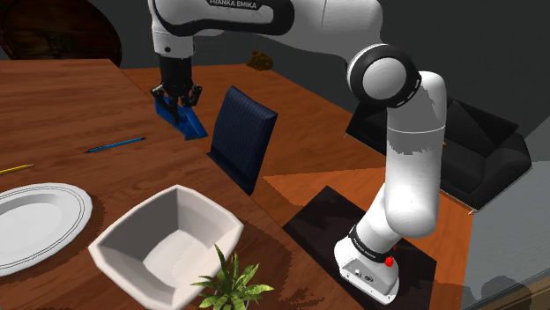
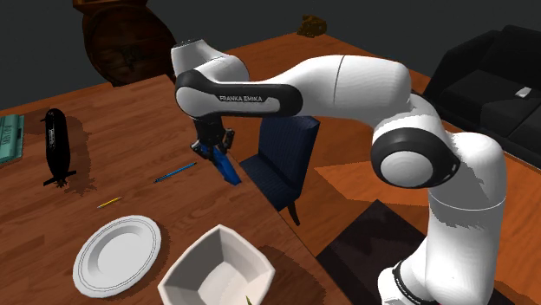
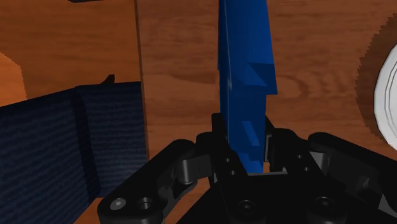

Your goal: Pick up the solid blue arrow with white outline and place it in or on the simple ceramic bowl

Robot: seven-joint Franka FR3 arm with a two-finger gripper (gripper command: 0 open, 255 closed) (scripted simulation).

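Closest to the lens in the wrist view, the black hand point(image 3: 245, 149) is clenched on the blue arrow point(image 3: 245, 57). It grips one end, so the rest runs away from the palm over the wooden worktop point(image 3: 318, 76), with the dark blue chair point(image 3: 63, 140) off to one side. From here the arrow reads as a thick slab of one deep blue, seen nearly edge-on, with stepped notches along its side. In the shoulder view the hand point(image 1: 176, 101) hangs near the far edge of the worktop point(image 1: 88, 97), and the arrow point(image 1: 183, 121) slants down from it toward the chair point(image 1: 242, 136); whether its lower tip touches the wood I cannot tell. That view also gives green plant leaves point(image 1: 231, 282) at the near rim of the white, squarish bowl point(image 1: 141, 210), which sits well apart from the arrow. A white plate point(image 1: 40, 225) lies beside the bowl, a blue pencil point(image 1: 115, 143) lies between arrow and plate, and a yellow pencil point(image 1: 13, 168) is at that view's left edge. The second exterior view adds a black upright figure point(image 2: 56, 147) toward its left. It places the arrow point(image 2: 224, 165) in the hand point(image 2: 212, 147) right at the worktop's edge, with bowl point(image 2: 230, 251) and plate point(image 2: 117, 253) nearer the camera.
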